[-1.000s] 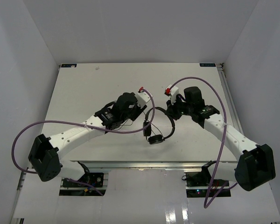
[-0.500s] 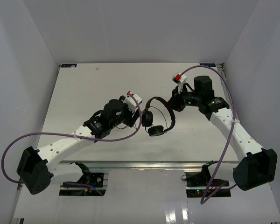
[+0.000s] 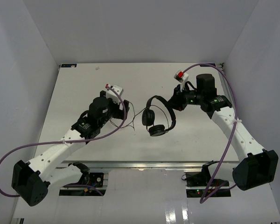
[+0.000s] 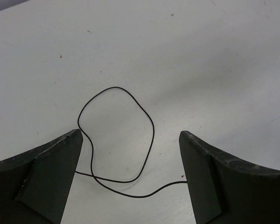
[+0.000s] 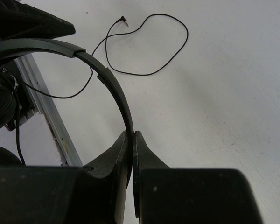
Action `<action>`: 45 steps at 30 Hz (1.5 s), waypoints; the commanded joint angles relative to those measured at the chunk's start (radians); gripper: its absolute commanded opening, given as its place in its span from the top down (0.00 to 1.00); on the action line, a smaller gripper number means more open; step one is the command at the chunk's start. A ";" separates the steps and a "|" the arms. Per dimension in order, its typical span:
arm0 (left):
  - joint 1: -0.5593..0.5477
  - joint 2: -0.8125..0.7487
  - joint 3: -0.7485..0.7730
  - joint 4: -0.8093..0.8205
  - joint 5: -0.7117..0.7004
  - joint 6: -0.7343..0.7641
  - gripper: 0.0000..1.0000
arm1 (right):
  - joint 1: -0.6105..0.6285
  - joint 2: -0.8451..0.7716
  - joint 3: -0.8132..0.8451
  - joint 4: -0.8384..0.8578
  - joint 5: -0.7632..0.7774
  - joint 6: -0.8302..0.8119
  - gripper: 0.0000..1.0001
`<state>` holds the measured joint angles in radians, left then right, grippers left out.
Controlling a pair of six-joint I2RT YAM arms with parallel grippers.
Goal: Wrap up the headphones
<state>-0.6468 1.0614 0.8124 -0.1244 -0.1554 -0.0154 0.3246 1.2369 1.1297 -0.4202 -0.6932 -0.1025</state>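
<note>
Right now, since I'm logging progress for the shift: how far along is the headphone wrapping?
Done: the right end effector is shut on the headband, holding the headphones. In hand: the left end effector hangs open above a loose loop of the cord. Left: the rest of the winding; the cord and its plug lie spread on the table.

No legible text or label anywhere, perhaps through blur.
</note>
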 commanded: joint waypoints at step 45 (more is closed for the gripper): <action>0.019 -0.049 -0.481 0.406 0.530 0.400 0.84 | -0.041 -0.039 0.079 -0.054 -0.235 0.033 0.92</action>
<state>-0.6342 1.0164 0.3402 0.2222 0.3581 0.3918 0.2882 1.2296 1.1503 -0.4725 -0.8781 -0.1078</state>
